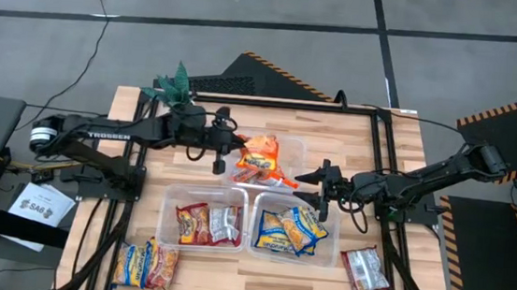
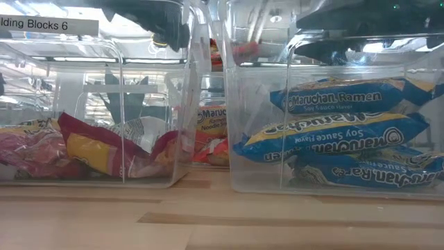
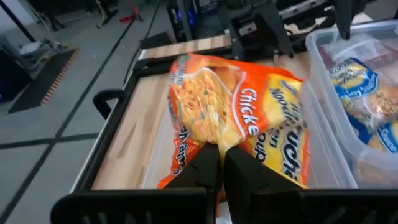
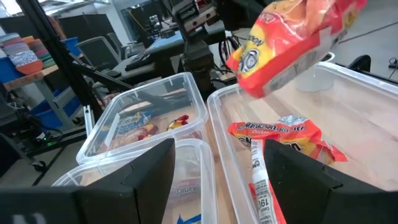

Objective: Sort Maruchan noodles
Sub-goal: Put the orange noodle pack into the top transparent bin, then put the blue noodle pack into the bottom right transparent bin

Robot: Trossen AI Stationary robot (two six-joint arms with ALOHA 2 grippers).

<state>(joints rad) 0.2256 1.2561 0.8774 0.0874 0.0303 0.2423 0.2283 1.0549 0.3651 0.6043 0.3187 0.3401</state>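
We see a light wooden slatted table (image 1: pixel 400 139) with a black metal frame along its sides. Three clear rectangular plastic tubs rest directly on it: one far tub (image 1: pixel 288 149) near the middle, and two side by side nearer the front edge, the left front tub (image 1: pixel 172 194) and the right front tub (image 1: pixel 333 255). At the front left corner a pair of crinkly noodle packets, one yellow-and-blue and one red-and-yellow, lies flat on the wood, just outside the left front tub. Near the front right corner a single red-and-silver packet (image 1: pixel 364 271) lies on the bare boards, just beside the right front tub.
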